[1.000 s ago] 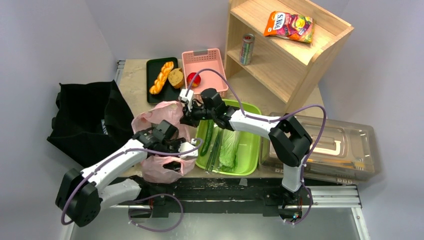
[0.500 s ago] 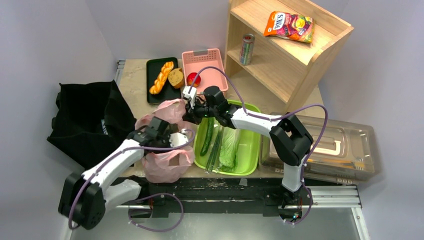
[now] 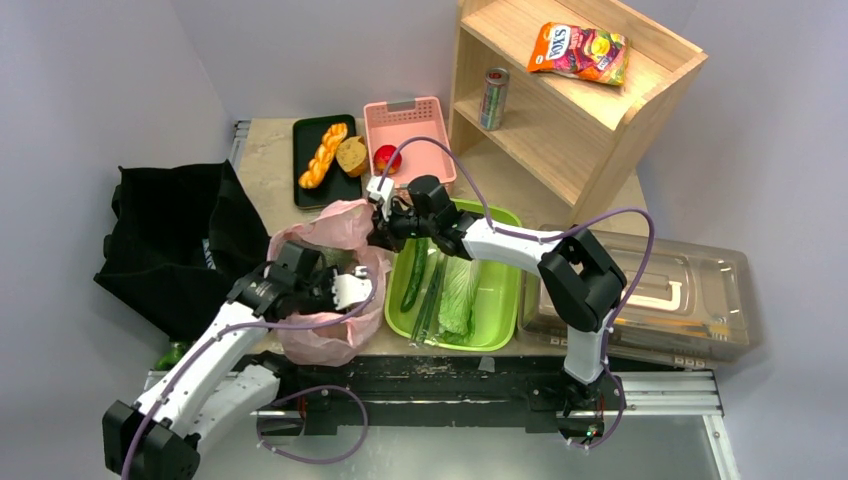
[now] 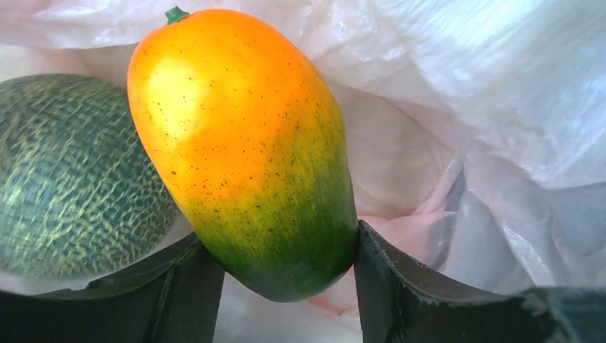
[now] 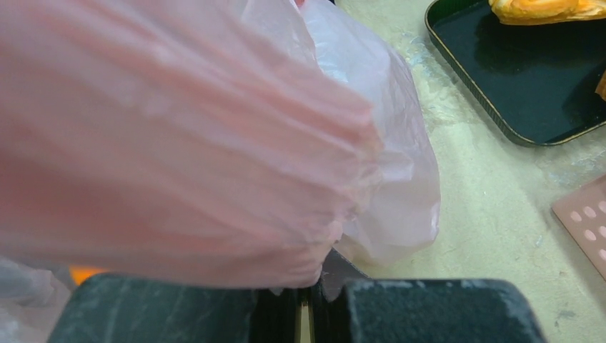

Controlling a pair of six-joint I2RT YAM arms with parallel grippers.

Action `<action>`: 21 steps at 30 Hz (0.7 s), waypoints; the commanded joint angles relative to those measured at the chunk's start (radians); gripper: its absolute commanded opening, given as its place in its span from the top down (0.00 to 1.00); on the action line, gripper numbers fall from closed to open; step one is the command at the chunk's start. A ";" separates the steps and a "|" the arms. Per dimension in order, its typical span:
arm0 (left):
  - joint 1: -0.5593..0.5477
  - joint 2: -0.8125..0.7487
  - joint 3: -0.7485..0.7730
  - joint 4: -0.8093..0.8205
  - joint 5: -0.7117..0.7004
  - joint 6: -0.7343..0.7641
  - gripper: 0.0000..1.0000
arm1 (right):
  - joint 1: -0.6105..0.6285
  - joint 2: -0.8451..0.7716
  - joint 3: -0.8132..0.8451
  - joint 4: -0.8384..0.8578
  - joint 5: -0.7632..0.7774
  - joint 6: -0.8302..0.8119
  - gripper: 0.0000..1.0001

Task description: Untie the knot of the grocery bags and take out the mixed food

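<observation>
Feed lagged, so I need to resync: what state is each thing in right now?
left claw, part open around mango, inside pink bag.
right claw, shut on pink bag's rim.
pink bag, mouth open.
mango, in bag, left claw around its green end.
melon, in bag, loose beside mango.
green tub, holds cucumber, stalks, cabbage.
black tray, holds braided loaf, round bun.
can, upright on shelf.

The left end effector (image 4: pixel 283 270) straddles an orange-green fruit (image 4: pixel 243 143) beside a green melon (image 4: pixel 71 179).

The top camera looks down over the table (image 3: pixel 265 165); both wrist cameras sit close against the shared pink bag (image 3: pixel 325 340).
</observation>
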 commanded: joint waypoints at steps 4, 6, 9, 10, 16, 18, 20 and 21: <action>-0.062 0.115 -0.009 0.090 -0.054 -0.022 0.32 | -0.002 -0.066 -0.022 0.041 -0.017 -0.016 1.00; -0.105 0.125 -0.044 0.141 -0.089 -0.008 0.32 | -0.002 -0.071 -0.033 0.040 -0.016 -0.020 1.00; -0.178 0.170 -0.086 0.230 -0.163 -0.022 0.32 | -0.002 -0.074 -0.046 0.040 -0.015 -0.024 1.00; -0.189 0.202 -0.090 0.254 -0.193 -0.035 0.33 | -0.002 -0.074 -0.049 0.040 -0.016 -0.024 1.00; -0.192 0.302 -0.090 0.268 -0.232 -0.062 0.56 | -0.002 -0.079 -0.054 0.039 -0.016 -0.027 1.00; -0.190 0.275 -0.083 0.252 -0.222 -0.074 0.69 | -0.002 -0.078 -0.050 0.037 -0.016 -0.028 1.00; -0.176 0.203 -0.066 0.224 -0.212 -0.092 0.82 | -0.003 -0.077 -0.048 0.035 -0.015 -0.029 1.00; -0.157 0.158 -0.053 0.203 -0.194 -0.101 0.88 | -0.003 -0.078 -0.049 0.032 -0.015 -0.031 1.00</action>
